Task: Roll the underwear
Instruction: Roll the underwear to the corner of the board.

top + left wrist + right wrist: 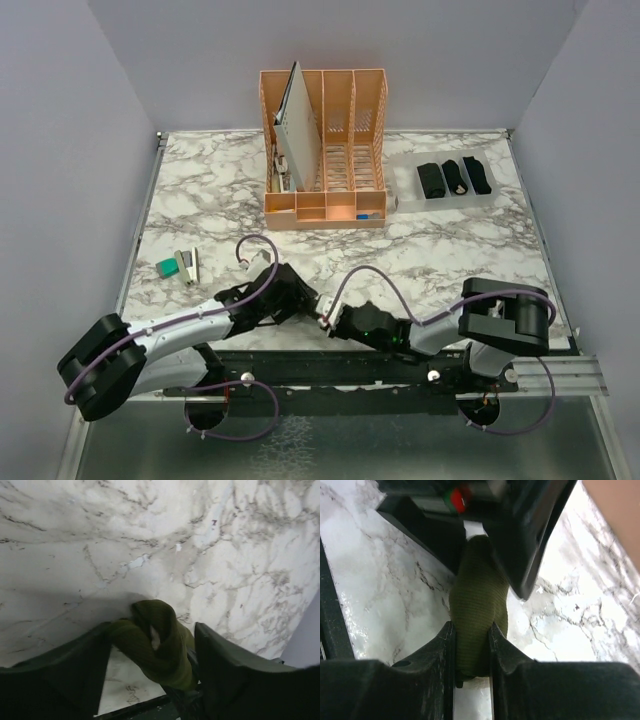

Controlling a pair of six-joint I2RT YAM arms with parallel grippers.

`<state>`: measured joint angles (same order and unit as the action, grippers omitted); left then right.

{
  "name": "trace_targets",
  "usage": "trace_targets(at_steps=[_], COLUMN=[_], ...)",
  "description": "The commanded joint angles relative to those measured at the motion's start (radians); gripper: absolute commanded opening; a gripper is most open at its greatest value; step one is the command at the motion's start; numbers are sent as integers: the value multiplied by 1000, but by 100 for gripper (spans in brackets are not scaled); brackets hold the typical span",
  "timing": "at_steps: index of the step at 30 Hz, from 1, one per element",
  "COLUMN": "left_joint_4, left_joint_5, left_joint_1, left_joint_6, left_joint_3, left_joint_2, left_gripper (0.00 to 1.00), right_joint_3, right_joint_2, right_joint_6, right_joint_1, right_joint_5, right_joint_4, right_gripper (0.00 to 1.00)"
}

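The olive-green underwear (160,647) is a tight rolled bundle held just above the marble table, near its front edge. My right gripper (471,630) is shut on one end of this roll (477,600), both pads pressing the cloth. My left gripper (152,630) stands open around the other end; its left finger (75,670) is against the cloth and its right finger (235,670) is apart from it. In the top view the two grippers meet tip to tip (312,312) and hide the roll. Three black rolled underwear (455,177) lie side by side in a clear tray (500,195) at the back right.
An orange desk organizer (340,190) with a white board leaning in it stands at the back centre. A small teal block (167,267) and a white clip-like item (188,264) lie at the left. The table's front rail (380,365) runs right in front of the grippers.
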<state>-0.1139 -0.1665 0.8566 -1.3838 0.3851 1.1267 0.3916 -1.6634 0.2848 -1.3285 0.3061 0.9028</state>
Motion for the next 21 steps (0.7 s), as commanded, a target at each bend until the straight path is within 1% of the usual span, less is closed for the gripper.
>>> trace_targets(at_steps=[1, 3, 5, 6, 9, 10, 12, 14, 17, 19, 21], left_joint_4=[-37, 48, 148, 204, 228, 234, 290, 346, 340, 311, 291], left_joint_5=[-47, -29, -8, 5, 23, 30, 54, 68, 72, 67, 60], left_joint_1=[-5, -5, -5, -4, -4, -5, -5, -4, -5, -5, -5], left_joint_6=[51, 67, 82, 98, 120, 125, 137, 137, 141, 141, 135], left_joint_3=[-25, -79, -127, -143, -155, -156, -163, -167, -144, -132, -129], left_joint_2=[-85, -130, -162, -168, -153, -140, -109, -73, -15, 6, 28], left_gripper=[83, 89, 90, 91, 90, 90, 87, 82, 68, 55, 44], right_joint_3=[-99, -116, -133, -138, -146, -152, -153, -145, -143, -148, -152], right_joint_2=[5, -22, -63, -82, -140, -158, -185, -199, -209, -210, -207], right_joint_6=[-257, -360, -448, -488, -588, -610, -637, -650, -669, -683, -690], right_joint_1=[127, 185, 235, 251, 291, 297, 307, 310, 317, 325, 328], right_joint_5=[-327, -445, -552, -580, -640, -649, -664, -670, -664, -662, -661], right_joint_4=[73, 145, 246, 295, 402, 461, 503, 505, 507, 517, 522], right_gripper=[10, 10, 10, 10, 10, 10, 10, 11, 11, 13, 17])
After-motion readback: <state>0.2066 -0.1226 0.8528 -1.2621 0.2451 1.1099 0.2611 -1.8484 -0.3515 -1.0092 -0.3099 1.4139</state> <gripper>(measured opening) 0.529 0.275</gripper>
